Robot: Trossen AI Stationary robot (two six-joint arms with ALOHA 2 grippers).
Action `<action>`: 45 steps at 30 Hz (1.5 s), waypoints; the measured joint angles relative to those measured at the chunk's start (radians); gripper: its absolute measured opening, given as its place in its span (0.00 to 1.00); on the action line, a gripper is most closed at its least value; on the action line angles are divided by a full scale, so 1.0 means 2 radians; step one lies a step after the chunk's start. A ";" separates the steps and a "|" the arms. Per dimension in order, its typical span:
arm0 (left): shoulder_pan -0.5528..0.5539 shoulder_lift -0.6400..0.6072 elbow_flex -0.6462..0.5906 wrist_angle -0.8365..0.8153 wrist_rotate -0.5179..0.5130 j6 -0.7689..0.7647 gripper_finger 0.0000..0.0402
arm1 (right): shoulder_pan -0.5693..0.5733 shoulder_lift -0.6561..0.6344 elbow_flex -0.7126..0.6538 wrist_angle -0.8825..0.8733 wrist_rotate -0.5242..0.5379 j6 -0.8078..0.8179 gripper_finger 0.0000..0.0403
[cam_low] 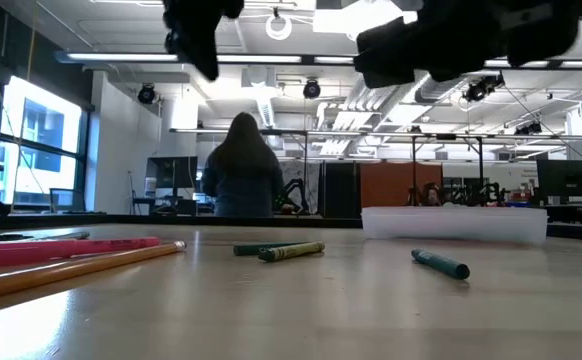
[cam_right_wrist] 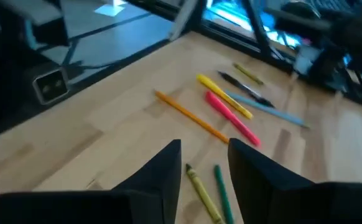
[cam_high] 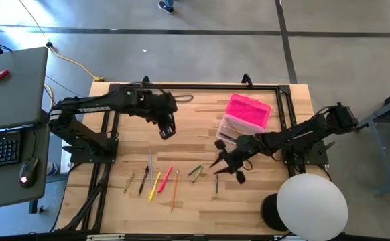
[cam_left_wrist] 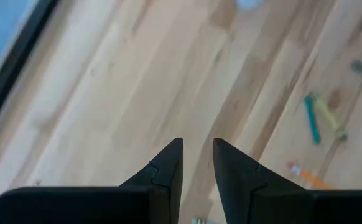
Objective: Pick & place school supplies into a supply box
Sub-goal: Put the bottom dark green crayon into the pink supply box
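both claws hang empty over the pale wooden bench [cam_high: 202,201], left claw [cam_high: 166,130] and right claw [cam_high: 226,163] each slightly spread, coloured pens and pencils [cam_high: 156,182] below.

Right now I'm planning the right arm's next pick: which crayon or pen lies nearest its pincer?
The green and olive crayon pair, lying just beyond the right pincer; the orange pencil and pink pen lie farther off.

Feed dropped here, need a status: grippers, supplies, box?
Right gripper open, empty, above green crayons. Left gripper open, empty, moving. Pens and pencils on table; supply box open, nothing blocking.
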 joint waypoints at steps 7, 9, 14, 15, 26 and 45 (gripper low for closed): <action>-0.011 0.000 -0.028 0.016 -0.009 -0.011 0.30 | 0.009 0.102 0.011 0.034 -0.072 -0.009 0.28; -0.014 -0.001 -0.025 0.019 -0.009 -0.012 0.30 | 0.009 0.138 0.026 0.034 -0.081 -0.021 0.28; -0.018 -0.019 -0.005 0.015 -0.014 -0.012 0.30 | 0.001 0.194 0.073 -0.005 -0.142 -0.064 0.28; -0.018 -0.023 -0.004 0.014 -0.013 -0.012 0.30 | 0.000 0.198 0.084 -0.024 -0.161 -0.068 0.28; -0.017 -0.041 -0.003 0.014 -0.032 -0.012 0.30 | -0.011 0.212 0.129 -0.169 -0.153 -0.266 0.28; -0.017 -0.040 -0.003 0.010 -0.039 0.000 0.30 | -0.048 0.296 0.130 -0.146 -0.257 -0.299 0.27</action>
